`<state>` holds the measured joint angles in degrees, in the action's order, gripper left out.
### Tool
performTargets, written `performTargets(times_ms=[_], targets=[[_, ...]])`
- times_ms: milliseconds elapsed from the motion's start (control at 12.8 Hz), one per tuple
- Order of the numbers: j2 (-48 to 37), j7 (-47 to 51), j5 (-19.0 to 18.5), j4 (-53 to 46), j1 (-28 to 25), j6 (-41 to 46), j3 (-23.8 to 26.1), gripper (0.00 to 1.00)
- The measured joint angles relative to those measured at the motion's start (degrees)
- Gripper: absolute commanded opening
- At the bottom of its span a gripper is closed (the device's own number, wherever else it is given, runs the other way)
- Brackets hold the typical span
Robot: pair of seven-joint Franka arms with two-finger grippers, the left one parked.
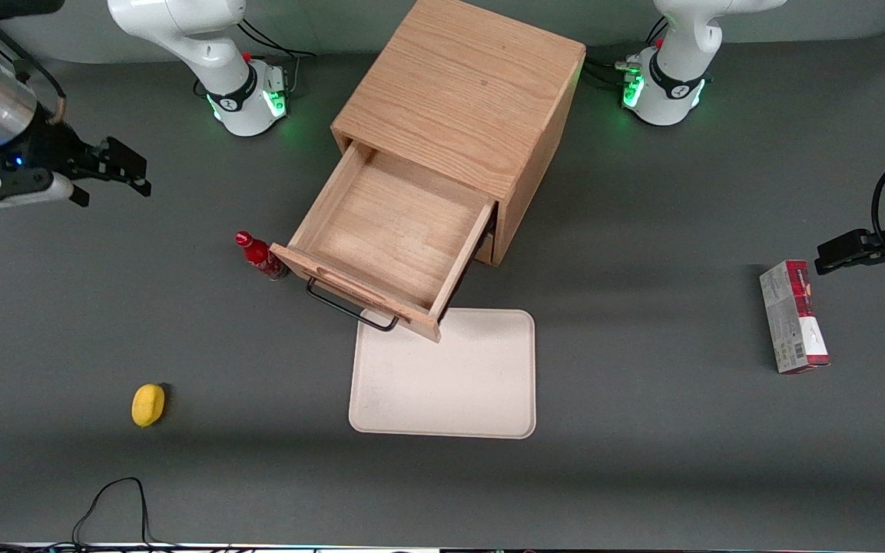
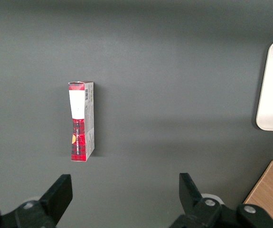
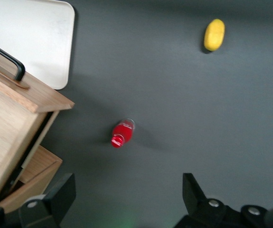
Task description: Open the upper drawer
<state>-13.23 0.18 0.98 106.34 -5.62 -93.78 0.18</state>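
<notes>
One bottle [image 1: 256, 256] beside upper drawer [image 1: 392, 230] | tray [image 1: 450, 384] under handle | pincer [image 1: 108, 173] apart

We show the spread hand [image 1: 112, 187] over bare tabletop [image 1: 181, 330] at the working arm's end; mid-frame, a red bottle [image 1: 258, 256] crowds the open upper drawer [image 1: 392, 223].

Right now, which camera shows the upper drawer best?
The front view: the upper drawer shows whole, pulled out and empty. The right wrist view catches only its corner and handle; the left wrist view misses it. The gripper hangs open, well clear.
</notes>
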Motion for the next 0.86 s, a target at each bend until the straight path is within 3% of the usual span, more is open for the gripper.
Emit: performTargets(times_ms=[391, 859], targets=[[-0.46, 0.9, -2.44, 1.91, 0.0, -2.24, 0.02, 1.0], [1.32, 2.44, -2.44, 1.48, 0.0, -2.43, 0.02, 1.0]])
